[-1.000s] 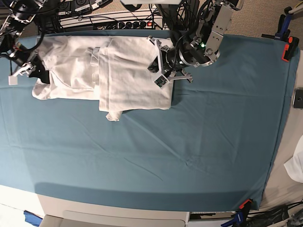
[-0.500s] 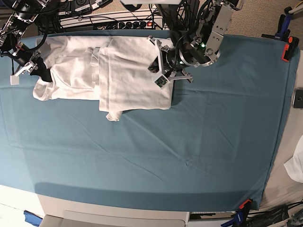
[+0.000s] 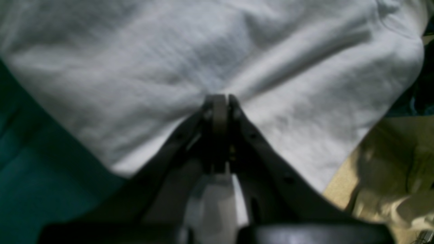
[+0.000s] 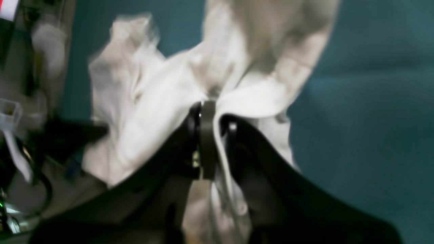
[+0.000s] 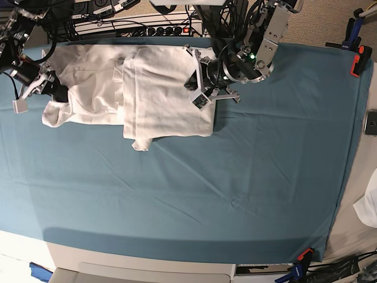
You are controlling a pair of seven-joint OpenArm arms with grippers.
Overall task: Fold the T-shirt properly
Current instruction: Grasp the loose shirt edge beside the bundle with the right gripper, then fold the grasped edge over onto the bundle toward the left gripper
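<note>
The white T-shirt (image 5: 147, 88) lies partly folded at the back left of the teal table cover (image 5: 235, 177). My left gripper (image 5: 200, 82) is shut and empty above the shirt's right part; the left wrist view shows the closed fingertips (image 3: 219, 101) over white cloth (image 3: 203, 54). My right gripper (image 5: 58, 94) is shut on the shirt's left end, which is lifted and bunched; in the right wrist view the closed tips (image 4: 207, 106) hold gathered white fabric (image 4: 162, 91).
Cables and power strips (image 5: 153, 26) run along the table's back edge. Orange clamps (image 5: 357, 59) hold the cover at the right. A phone (image 5: 371, 122) and a white cloth (image 5: 368, 206) lie off the right edge.
My right gripper has moved right and slightly toward the front, pulling the shirt's left end inward so it bunches. The left gripper has stayed in place.
</note>
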